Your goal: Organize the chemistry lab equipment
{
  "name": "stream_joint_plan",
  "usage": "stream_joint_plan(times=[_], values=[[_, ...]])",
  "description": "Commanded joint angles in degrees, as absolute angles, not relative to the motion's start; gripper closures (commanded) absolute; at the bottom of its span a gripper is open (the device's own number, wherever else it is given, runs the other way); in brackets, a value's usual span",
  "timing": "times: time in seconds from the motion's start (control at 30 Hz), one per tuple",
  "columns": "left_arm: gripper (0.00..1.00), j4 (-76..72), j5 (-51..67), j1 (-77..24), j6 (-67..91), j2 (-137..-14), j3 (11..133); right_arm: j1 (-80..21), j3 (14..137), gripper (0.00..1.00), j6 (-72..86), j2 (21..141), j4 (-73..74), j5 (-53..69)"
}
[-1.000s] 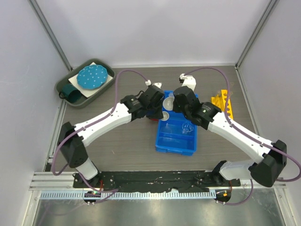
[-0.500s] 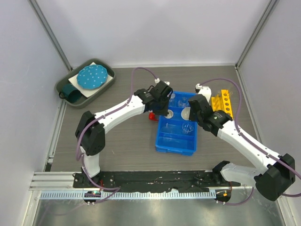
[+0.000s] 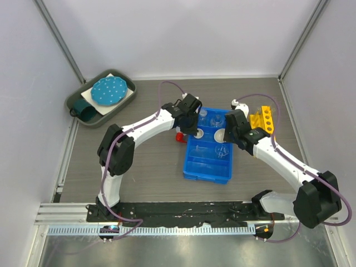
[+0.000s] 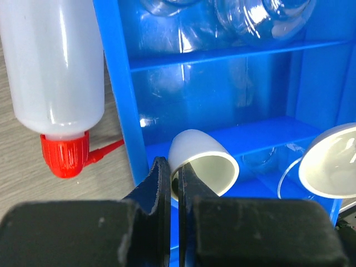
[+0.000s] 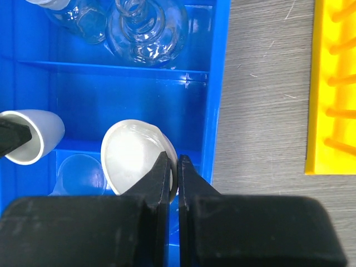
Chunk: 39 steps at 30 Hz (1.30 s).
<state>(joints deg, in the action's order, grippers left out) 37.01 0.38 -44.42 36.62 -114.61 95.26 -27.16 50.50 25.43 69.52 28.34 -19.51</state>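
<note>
- Dark green rectangular tray [image 3: 76,103], far-left corner of the grey wood-grain tabletop [image 3: 150,167]; carries a teal white-dotted disc [image 3: 107,92]. Well apart from everything else.
- Translucent white plastic bottle [image 4: 55,61] with red screw cap [image 4: 64,156]: lies on its side on the tabletop, just beside the outer left wall of the bin, with the cap's thin red spout pointing at that wall.
- Left gripper [image 4: 171,173]: clenched on the rim of the small white cup-shaped dish [image 4: 203,167], one finger inside the mouth and one outside.
- The cup-shaped dish is tilted on its side, at the left end of the bin's second compartment from the far end. Whether it touches the floor cannot be told.
- Blue plastic divided bin [image 3: 207,173]: centre of the table, with cross-walls forming several compartments.
- Two clear round-bodied glass flasks [image 5: 146,29], side by side in the bin's farthest compartment.
- Small clear glass beakers [image 3: 221,150], in the compartment just nearer than the two dishes.
- Shallow white round dish [image 5: 135,157]: right part of the same second compartment, apart from the cup-shaped dish.
- Right gripper [image 5: 173,168]: pinched closed on the right rim of the shallow round dish, close to the bin's right wall.
- Yellow plastic holed rack [image 3: 263,120]: on the tabletop to the right of the bin, separated from it by a strip of bare table.
</note>
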Motion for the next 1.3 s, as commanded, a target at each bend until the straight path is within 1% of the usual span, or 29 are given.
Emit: stream_joint_plan(times=[0.0, 0.33, 0.73, 1.03, 1.2, 1.27], values=[[1.00, 34.3, 2.5, -43.1, 35.0, -116.1, 98.9, -26.7, 51.9, 0.99, 24.3, 71.7, 24.0, -17.9], [1.00, 36.4, 3.7, -42.4, 34.0, -120.3, 103.6, -25.5, 52.6, 0.99, 24.3, 76.6, 21.5, -17.4], [1.00, 38.8, 2.4, -43.2, 33.8, -123.4, 106.0, -24.7, 52.6, 0.99, 23.7, 82.3, 18.0, -15.3], [1.00, 41.7, 0.5, -44.2, 34.2, -126.9, 109.0, -24.7, 52.8, 0.99, 24.0, 85.5, 17.0, -15.6], [1.00, 43.2, -2.4, -44.6, 34.7, -128.1, 110.1, -24.7, 53.0, 0.99, 24.1, 86.6, 17.5, -16.0], [1.00, 43.7, -2.8, -44.6, 34.8, -128.1, 110.3, -24.7, 53.1, 0.97, 24.3, 87.1, 17.8, -16.2]])
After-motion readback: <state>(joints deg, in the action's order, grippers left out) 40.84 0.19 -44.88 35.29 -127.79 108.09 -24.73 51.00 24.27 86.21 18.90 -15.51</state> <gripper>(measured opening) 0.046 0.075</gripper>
